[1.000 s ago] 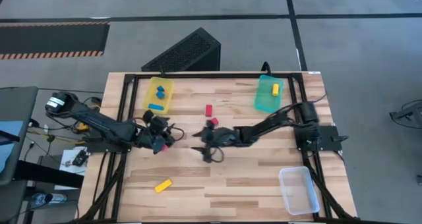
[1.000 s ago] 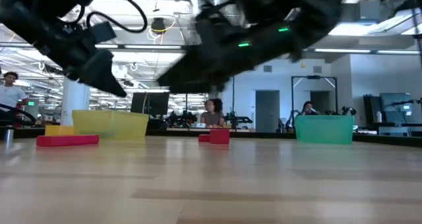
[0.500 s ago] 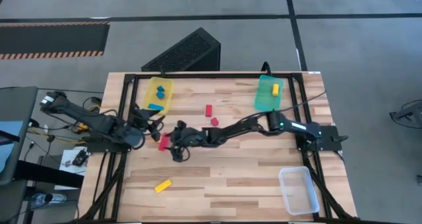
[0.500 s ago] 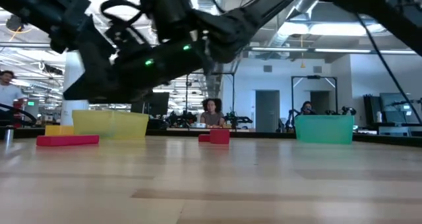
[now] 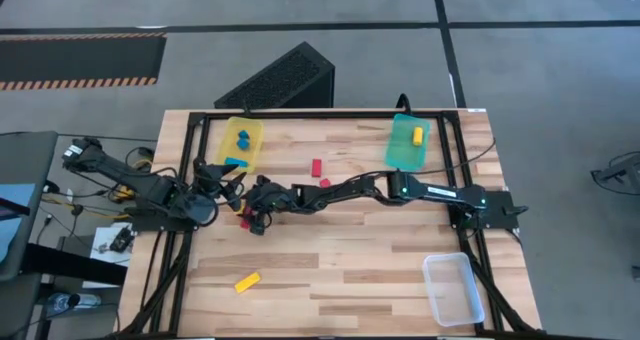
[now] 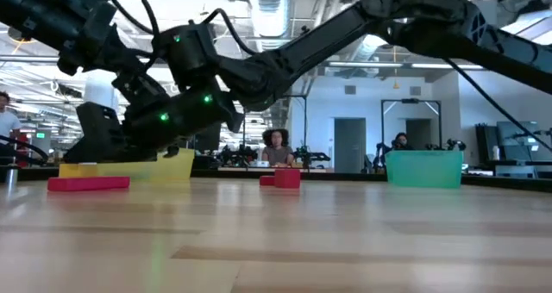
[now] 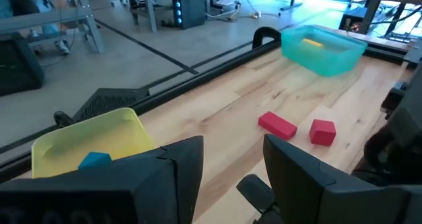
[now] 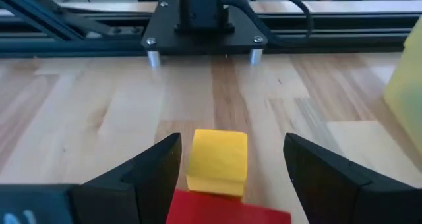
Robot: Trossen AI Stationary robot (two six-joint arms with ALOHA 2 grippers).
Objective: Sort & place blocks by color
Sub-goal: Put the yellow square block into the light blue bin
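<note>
Right claw [image 8: 231, 178] open over red bar [image 8: 227, 214] and yellow cube [image 8: 217, 161], left claw [image 7: 231, 178] open near yellow tray [image 7: 92, 141]

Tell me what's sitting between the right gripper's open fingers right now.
The right wrist view shows a yellow block in the right gripper, with a red block below it. Both fingers stand clear of them.

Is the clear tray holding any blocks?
No: in the high view the clear tray near the table's corner shows only bare plastic, with no blocks inside.
</note>
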